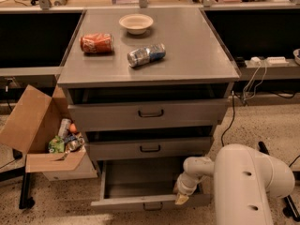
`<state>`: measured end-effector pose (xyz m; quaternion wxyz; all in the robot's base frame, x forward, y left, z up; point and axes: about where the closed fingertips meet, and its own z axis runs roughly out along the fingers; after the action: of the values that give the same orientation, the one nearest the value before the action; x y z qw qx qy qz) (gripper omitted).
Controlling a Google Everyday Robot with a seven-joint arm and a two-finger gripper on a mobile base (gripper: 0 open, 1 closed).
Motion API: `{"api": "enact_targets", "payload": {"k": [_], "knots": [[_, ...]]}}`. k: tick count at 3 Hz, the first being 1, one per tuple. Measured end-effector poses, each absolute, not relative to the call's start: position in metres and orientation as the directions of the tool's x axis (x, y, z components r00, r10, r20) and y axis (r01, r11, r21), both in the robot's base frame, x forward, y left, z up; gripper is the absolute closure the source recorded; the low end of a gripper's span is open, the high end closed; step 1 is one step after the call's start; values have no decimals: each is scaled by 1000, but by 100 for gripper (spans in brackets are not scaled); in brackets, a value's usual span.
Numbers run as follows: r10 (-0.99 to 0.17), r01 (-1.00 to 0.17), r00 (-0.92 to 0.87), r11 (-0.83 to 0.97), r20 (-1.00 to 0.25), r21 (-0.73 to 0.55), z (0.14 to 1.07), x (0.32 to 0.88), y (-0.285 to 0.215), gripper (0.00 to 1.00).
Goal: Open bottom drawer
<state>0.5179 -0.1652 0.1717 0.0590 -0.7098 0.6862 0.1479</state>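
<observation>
The white arm point(248, 182) is reaching leftward from lower right, its gripper point(182, 198) hanging down at the front of the pulled-out bottom drawer point(136, 204); grip state unclear.

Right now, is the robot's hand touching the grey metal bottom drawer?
Cannot tell. In the camera view the hand overlaps the front edge of the grey metal bottom drawer, hiding contact.

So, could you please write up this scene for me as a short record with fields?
bottom drawer: pulled well out, inside showing
end effector: at the right part of that drawer's front edge
middle drawer: far less extended
cabinet top: bowl, red can and silver can, both cans on their sides
floor, left: open cardboard box holding litter
</observation>
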Motion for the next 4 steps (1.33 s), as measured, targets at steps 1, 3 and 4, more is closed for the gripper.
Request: {"api": "enact_targets", "payload": {"k": [1, 3, 4], "knots": [[-957, -992, 14, -51, -291, 119, 172, 518, -165, 6], [-957, -992, 15, -51, -291, 119, 172, 518, -165, 0], [-937, -990, 43, -86, -346, 110, 189, 515, -167, 0]]}}
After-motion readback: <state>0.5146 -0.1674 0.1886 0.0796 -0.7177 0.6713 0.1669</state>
